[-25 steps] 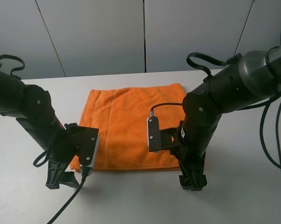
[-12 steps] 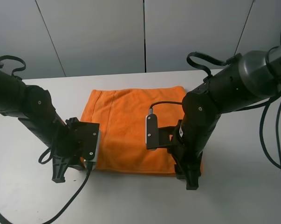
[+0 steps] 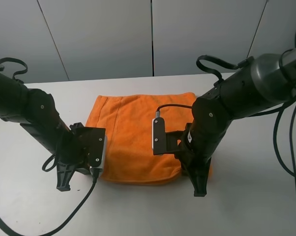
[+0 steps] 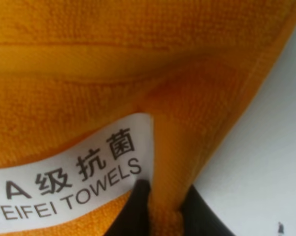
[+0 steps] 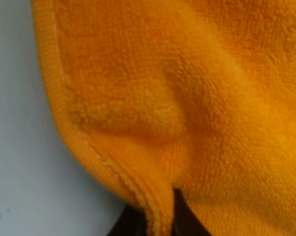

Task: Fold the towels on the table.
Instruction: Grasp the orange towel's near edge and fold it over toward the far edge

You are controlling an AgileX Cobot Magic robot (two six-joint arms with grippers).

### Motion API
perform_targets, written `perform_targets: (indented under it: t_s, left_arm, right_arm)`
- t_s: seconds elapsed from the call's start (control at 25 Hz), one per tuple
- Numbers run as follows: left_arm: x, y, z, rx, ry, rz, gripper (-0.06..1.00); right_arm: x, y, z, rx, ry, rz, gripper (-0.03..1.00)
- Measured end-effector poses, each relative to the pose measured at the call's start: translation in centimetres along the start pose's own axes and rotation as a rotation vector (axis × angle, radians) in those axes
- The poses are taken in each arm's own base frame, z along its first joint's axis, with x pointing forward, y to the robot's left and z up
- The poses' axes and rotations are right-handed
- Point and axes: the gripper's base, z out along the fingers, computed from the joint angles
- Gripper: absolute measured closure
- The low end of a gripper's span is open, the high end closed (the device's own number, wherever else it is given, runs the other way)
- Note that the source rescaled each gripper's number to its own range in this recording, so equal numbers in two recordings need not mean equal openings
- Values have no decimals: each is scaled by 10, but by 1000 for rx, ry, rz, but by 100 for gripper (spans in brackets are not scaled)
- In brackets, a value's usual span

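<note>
Though the left claw (image 4: 162, 206) and right claw (image 5: 157, 216) each clamped a front corner of the towel (image 3: 138, 132), no fold existed yet.

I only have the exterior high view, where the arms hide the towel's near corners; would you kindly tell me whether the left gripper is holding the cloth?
Observer: Yes; the left wrist view shows the left gripper shut on a pinched ridge of the orange towel.
Operator: Thank you. Is anything beside that pinch?
Observer: A white label printed FEIFEI TOWELS lies right next to it.
Operator: And the right side?
Observer: The right gripper is shut on the towel's hemmed edge, per the right wrist view.
</note>
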Motion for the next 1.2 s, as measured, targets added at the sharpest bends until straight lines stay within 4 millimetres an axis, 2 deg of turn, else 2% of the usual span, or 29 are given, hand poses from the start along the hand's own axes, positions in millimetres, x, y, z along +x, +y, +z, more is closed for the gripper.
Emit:
perform_targets:
  t_s: [0.28,0.92,1.2]
  left_arm:
    - [0,-5,-7,34,5,-55,94]
    - [-5,-12,-68,-55,-79,-105,94]
    - [-5,-17,-91,-93,-111,-118,94]
  right_arm:
    - [3,1,-14,22,4,-3,96]
    - [11,-3,-53,137,19,-13,96]
    - [10,-13,-73,203,57,-40,96]
